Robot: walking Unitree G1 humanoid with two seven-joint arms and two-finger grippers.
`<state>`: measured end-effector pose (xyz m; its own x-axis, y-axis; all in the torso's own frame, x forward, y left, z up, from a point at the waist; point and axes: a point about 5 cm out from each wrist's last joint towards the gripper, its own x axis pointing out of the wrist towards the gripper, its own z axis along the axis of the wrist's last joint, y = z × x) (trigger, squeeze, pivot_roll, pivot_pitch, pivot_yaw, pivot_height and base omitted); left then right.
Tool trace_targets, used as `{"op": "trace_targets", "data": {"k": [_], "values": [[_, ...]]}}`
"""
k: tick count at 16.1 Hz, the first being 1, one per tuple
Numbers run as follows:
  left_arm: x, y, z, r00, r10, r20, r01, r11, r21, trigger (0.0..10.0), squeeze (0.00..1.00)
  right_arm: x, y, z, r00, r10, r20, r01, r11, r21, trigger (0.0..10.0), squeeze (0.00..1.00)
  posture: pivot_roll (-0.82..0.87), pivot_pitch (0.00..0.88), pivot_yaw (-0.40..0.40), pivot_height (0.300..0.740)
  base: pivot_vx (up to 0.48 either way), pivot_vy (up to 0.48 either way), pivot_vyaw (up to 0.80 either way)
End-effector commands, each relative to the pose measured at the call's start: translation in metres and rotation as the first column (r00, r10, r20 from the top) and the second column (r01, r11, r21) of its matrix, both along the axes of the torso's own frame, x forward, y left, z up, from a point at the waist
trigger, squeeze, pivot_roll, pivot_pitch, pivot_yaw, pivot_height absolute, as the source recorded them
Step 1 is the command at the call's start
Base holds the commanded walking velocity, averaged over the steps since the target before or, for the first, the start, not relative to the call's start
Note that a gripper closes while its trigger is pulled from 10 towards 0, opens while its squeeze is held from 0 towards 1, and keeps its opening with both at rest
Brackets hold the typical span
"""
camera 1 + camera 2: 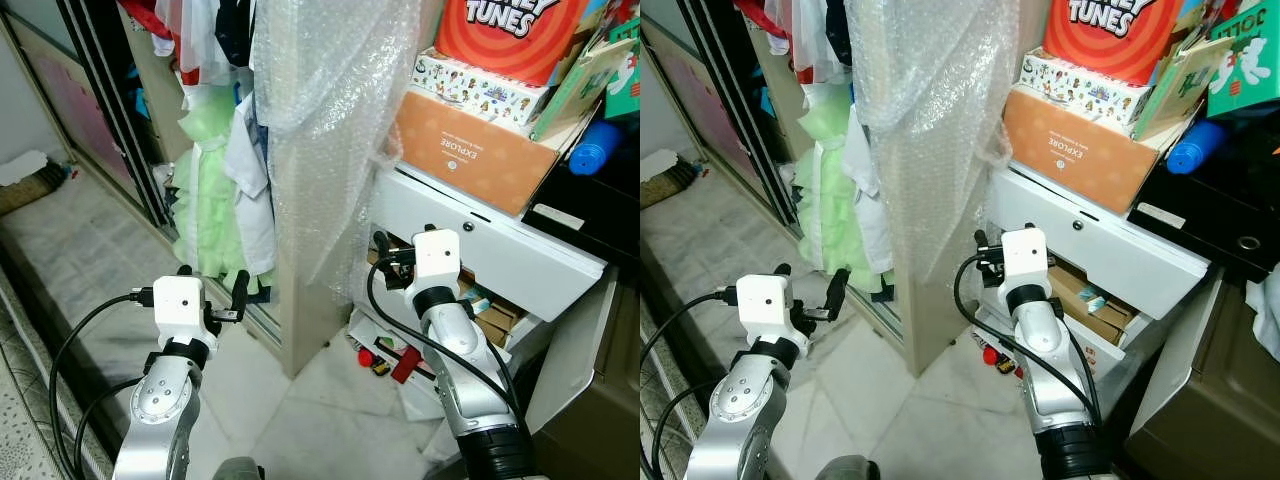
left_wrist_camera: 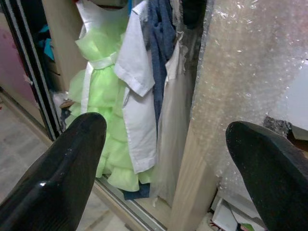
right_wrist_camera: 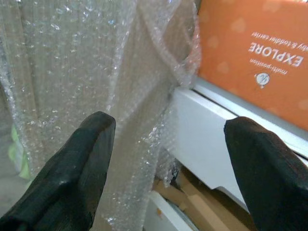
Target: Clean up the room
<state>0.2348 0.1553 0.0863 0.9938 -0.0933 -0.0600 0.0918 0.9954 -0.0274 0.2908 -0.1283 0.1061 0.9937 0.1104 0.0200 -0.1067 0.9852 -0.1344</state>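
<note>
Small red and black toys (image 1: 378, 360) and loose papers (image 1: 375, 335) lie on the pale floor under an open white drawer (image 1: 480, 245). My right gripper (image 1: 388, 260) hovers open in front of that drawer, beside a tall wooden panel wrapped in bubble wrap (image 1: 320, 140). The right wrist view shows its fingertips (image 3: 77, 168) spread wide, with nothing between them. My left gripper (image 1: 214, 287) is raised and open at the wardrobe, facing a light green dress (image 2: 96, 115) and a white shirt (image 2: 137, 91); it holds nothing.
An orange EXPLORE box (image 1: 470, 150), a red Looney Tunes box (image 1: 510, 30) and a blue bottle (image 1: 590, 150) are stacked on the white unit. Black sliding-door rails (image 1: 120, 130) edge the wardrobe. A grey mat (image 1: 70, 250) lies to my left.
</note>
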Motion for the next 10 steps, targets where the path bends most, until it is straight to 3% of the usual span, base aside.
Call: {"op": "trace_targets", "data": {"k": [1,10], "values": [[0.0006,0.0,0.0027,1.0,-0.011,0.003,0.011,1.0,0.001,10.0,0.0,-0.0017,-0.004,0.0037,0.999,-0.016,0.028,0.016,1.0,-0.026,10.0,0.0,0.09,0.0,-0.033,0.74,0.0,0.0,0.8],[0.0099,-0.004,0.0049,1.0,-0.026,0.014,0.026,1.0,0.01,10.0,0.0,-0.0005,-0.0009,0.0013,1.0,-0.004,0.029,0.005,1.0,-0.019,10.0,0.0,0.09,0.0,-0.028,0.74,0.0,0.0,0.8]]}}
